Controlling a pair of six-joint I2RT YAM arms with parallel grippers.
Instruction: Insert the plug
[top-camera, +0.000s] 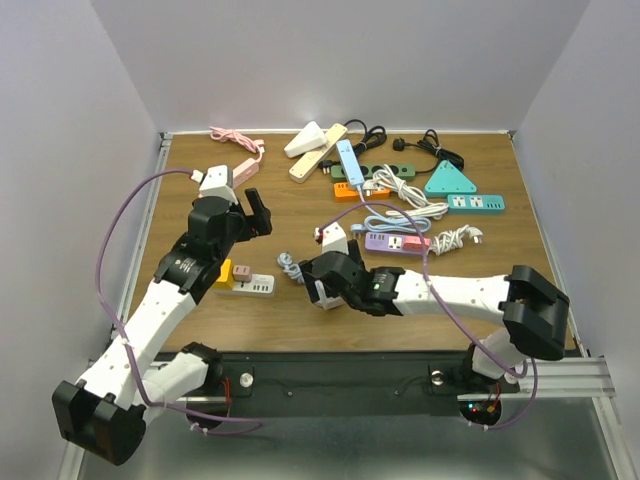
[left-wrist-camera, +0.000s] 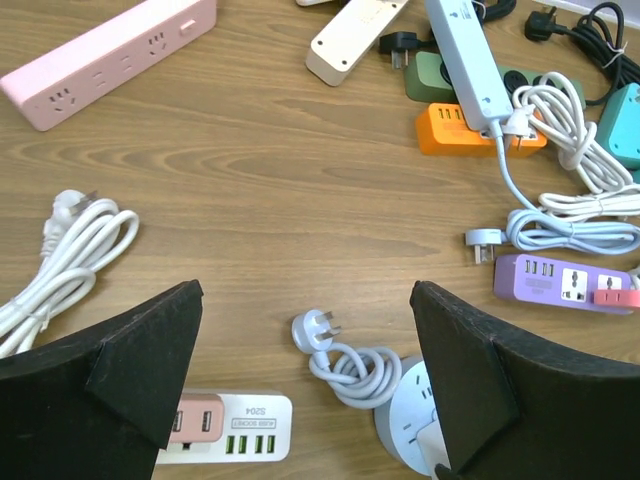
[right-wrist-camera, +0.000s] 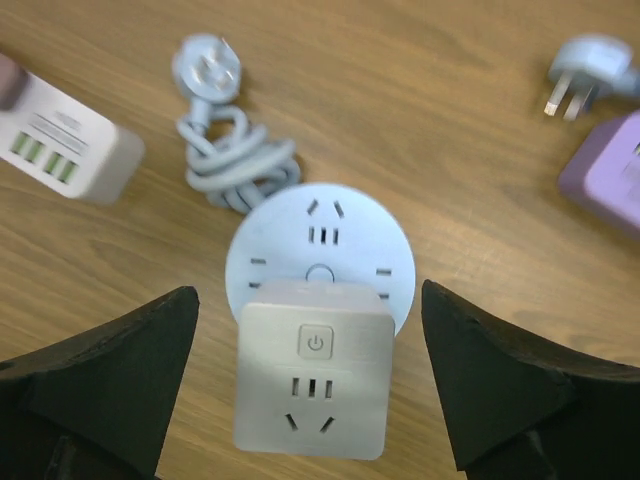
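Observation:
A square white plug adapter (right-wrist-camera: 312, 375) with a power button sits on the near part of a round white socket hub (right-wrist-camera: 320, 240). Whether it is fully seated does not show. My right gripper (right-wrist-camera: 310, 400) is open, with its jaws wide on either side of the adapter and not touching it. In the top view the right gripper (top-camera: 325, 280) covers the hub. The hub's grey plug and coiled cord (right-wrist-camera: 205, 70) lie just beyond it. My left gripper (left-wrist-camera: 305, 400) is open and empty, held above the table (top-camera: 250, 212), with the hub (left-wrist-camera: 405, 410) at its right finger.
A white USB strip (left-wrist-camera: 225, 425) with a pink adapter (left-wrist-camera: 195, 420) lies left of the hub. A purple strip (left-wrist-camera: 560, 282) lies to the right, and a white coiled cord (left-wrist-camera: 70, 240) to the left. Several strips and cords crowd the back of the table (top-camera: 400, 175).

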